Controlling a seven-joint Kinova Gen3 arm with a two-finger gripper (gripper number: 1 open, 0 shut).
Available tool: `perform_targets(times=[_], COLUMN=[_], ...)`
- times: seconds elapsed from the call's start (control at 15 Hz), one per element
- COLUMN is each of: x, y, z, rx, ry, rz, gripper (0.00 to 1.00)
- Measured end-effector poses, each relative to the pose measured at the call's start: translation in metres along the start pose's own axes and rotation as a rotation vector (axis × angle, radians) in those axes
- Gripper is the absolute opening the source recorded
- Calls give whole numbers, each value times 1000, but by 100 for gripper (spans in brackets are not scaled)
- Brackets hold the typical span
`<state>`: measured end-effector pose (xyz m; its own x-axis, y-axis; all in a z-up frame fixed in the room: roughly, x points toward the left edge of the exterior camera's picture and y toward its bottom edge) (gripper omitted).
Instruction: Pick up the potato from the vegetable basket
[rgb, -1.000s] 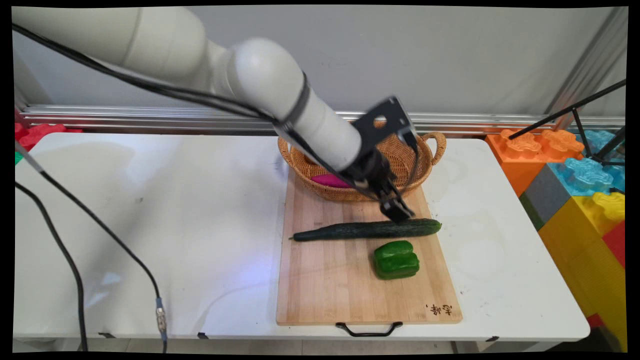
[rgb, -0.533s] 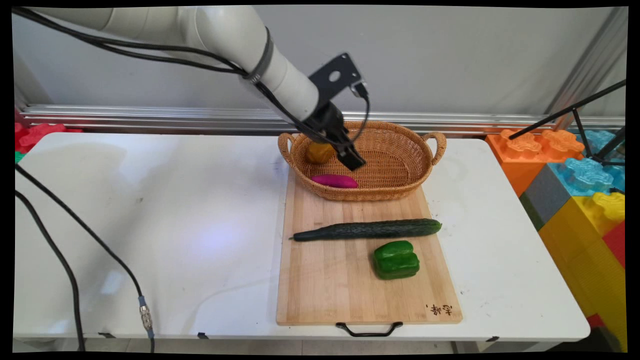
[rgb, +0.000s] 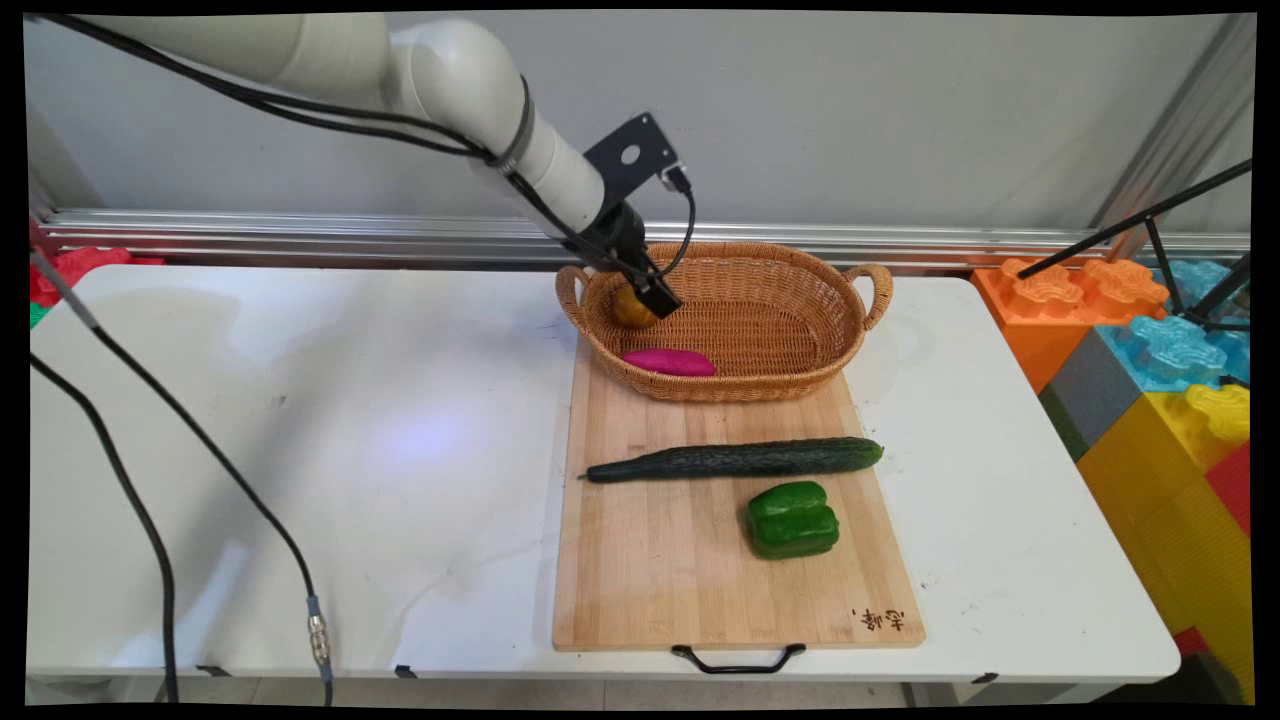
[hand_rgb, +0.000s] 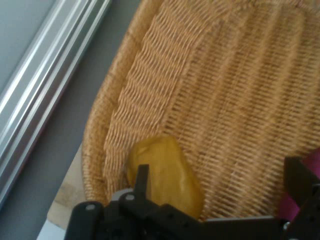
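Note:
My gripper hangs open inside the left end of a wicker basket, right beside a yellow-brown potato. In the hand view the potato lies just under the left finger, and the gripper holds nothing. A purple sweet potato lies at the basket's near wall, showing as a magenta edge by the right finger. A long cucumber and a green pepper rest on the wooden cutting board in front of the basket.
Big coloured plastic blocks stand off the table's right end, with black tripod legs over them. Red blocks sit at the far left. Black cables hang across the table's left part. A metal rail runs along the back.
The gripper moved down from above the cucumber on the board and swung back and left into the basket, ending beside the potato. The vegetables have not moved.

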<state>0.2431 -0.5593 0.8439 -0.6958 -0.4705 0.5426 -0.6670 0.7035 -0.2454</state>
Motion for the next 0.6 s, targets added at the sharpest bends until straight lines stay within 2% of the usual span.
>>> perform_targets(times=[0.6], x=[-24], y=[-12], z=[52], rx=[59], ry=[-41], rz=[-54], gripper=[100])
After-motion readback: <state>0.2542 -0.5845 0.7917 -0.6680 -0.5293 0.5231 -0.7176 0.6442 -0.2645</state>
